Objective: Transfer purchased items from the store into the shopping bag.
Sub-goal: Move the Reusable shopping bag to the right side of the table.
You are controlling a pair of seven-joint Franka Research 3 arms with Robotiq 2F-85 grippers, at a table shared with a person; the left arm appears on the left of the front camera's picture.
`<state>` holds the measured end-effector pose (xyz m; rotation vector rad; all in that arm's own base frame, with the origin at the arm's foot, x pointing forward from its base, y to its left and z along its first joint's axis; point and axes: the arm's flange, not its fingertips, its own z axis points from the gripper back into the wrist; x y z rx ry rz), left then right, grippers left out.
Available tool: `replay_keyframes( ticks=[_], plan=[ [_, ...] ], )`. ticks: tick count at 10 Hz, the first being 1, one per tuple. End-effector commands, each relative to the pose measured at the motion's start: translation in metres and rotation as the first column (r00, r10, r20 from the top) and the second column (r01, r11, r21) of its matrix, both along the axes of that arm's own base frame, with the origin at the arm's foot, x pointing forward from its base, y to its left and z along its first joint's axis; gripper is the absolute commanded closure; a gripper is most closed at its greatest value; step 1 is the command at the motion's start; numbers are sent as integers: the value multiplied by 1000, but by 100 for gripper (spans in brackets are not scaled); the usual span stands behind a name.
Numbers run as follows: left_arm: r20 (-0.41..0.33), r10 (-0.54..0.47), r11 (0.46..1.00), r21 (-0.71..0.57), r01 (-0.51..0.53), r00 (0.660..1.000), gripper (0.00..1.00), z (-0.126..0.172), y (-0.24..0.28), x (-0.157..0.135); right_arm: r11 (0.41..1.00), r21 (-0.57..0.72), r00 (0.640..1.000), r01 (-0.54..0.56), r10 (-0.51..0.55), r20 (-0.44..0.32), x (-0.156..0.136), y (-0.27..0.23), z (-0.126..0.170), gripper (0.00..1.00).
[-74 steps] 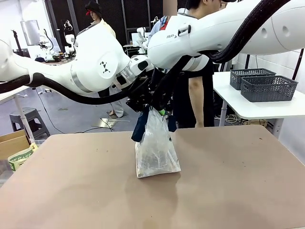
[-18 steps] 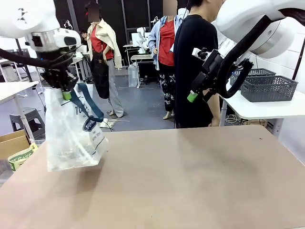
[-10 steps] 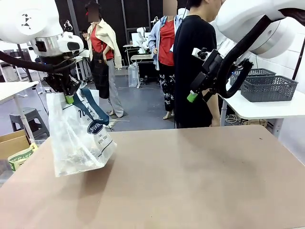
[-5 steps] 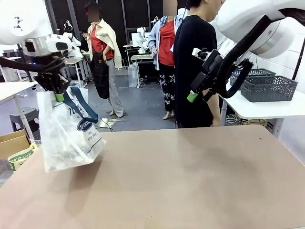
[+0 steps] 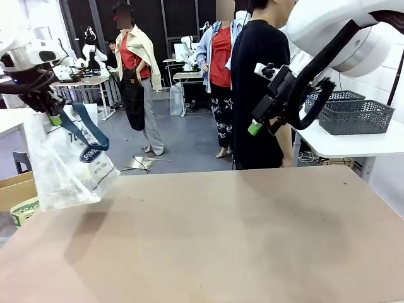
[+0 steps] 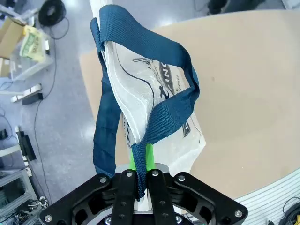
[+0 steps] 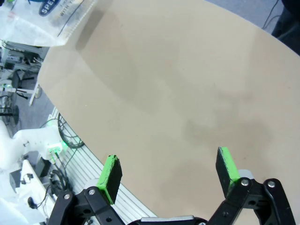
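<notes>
Shopping bag (image 5: 66, 165) hung in the air over the left edge of the table (image 5: 240, 240), its lower part bulging toward the tabletop and its navy lettering and round logo facing the camera. The left gripper (image 5: 54, 118) was clamped tight on one of the bag's navy strap handles (image 6: 159, 124), with the strap pinched between its green pads in the left wrist view, while the other loop of strap drooped down the bag's side. What lay inside the translucent bag could not be made out. The right gripper (image 5: 257, 126) was raised above the far right part of the table, near the person in black (image 5: 259, 88), its jaws spread wide and holding nothing. Two dark grey slotted baskets (image 5: 350, 113) sat on a white side table beyond the right edge.
</notes>
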<state>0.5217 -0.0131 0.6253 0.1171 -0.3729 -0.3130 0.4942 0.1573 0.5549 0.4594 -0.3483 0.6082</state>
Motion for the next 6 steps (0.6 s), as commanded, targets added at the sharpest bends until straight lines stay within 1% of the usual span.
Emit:
replay_keyframes(
  ticks=[1,2,3,4,5,6],
  plan=[
    [99,-7,999,40,3,995,100,-9,20,-5,1000,20,1000,11,-11,-6,0,1,1,0],
    [124,-12,998,62,4,992,100,-18,32,-7,1000,20,1000,11,-11,-6,0,1,1,0],
    [143,-44,994,103,29,989,100,-27,43,-12,1000,20,1000,11,-11,-6,0,1,1,0],
    [132,-51,992,125,35,990,100,-38,56,-16,1000,20,1000,11,-11,-6,0,1,1,0],
    [89,-70,992,107,60,994,100,-50,64,-21,1000,20,1000,11,-11,-6,0,1,1,0],
    [65,-91,989,123,83,994,100,-58,65,-28,1000,20,1000,11,-11,-6,0,1,1,0]
  ],
)
